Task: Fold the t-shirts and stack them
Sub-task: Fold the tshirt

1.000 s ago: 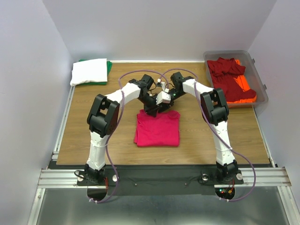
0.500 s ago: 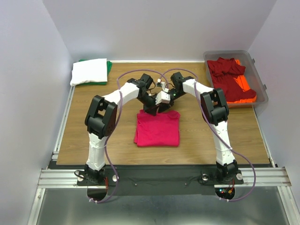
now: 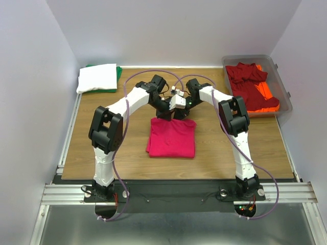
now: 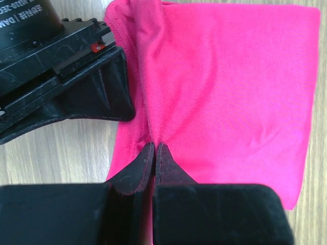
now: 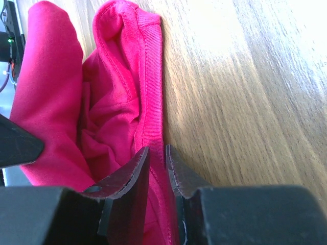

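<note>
A clear grey bin (image 3: 282, 84) (plastic) sits at the wooden table's (image 3: 209, 153) far-right corner.

High rear view down over the table (image 3: 265, 148); both wrist views close on the shared pink t-shirt (image 4: 230, 102).

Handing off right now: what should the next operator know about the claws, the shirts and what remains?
Left claw: shut on a pinched ridge of the pink t-shirt, at its far edge.
Right claw: shut on the same shirt's ribbed edge, beside the left.
Done: pink t-shirt folded to a rectangle; at far left, white t-shirt lies on a green t-shirt.
Left: probably finish this fold and stack it, then the dark red tees and orange tees, unfolded in the bin.
</note>
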`<action>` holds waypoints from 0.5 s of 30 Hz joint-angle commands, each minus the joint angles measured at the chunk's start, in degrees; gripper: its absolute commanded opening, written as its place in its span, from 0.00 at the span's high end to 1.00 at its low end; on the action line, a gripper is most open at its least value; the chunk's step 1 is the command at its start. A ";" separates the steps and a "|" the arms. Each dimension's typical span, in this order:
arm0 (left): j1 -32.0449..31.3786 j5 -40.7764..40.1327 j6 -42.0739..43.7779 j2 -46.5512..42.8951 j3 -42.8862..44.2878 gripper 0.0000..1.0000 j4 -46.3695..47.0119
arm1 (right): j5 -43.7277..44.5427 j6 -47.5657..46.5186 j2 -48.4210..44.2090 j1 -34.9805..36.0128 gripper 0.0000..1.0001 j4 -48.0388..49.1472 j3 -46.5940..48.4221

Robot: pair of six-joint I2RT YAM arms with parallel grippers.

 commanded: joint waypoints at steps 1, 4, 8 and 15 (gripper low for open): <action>0.55 -0.23 0.32 0.39 3.02 1.00 1.51 | 2.30 -2.21 1.53 -0.01 0.75 -0.15 -1.55; 1.08 -0.76 -0.21 0.92 3.28 1.00 2.83 | 2.12 -2.56 1.44 -0.01 0.75 -0.15 -1.64; 1.34 -1.28 -0.39 1.27 3.72 1.00 4.50 | 2.12 -2.74 1.27 -0.01 0.75 -0.07 -1.81; 1.43 -3.48 -1.44 1.89 0.13 1.00 9.86 | 2.12 -3.27 0.83 -0.09 0.75 -0.07 -1.99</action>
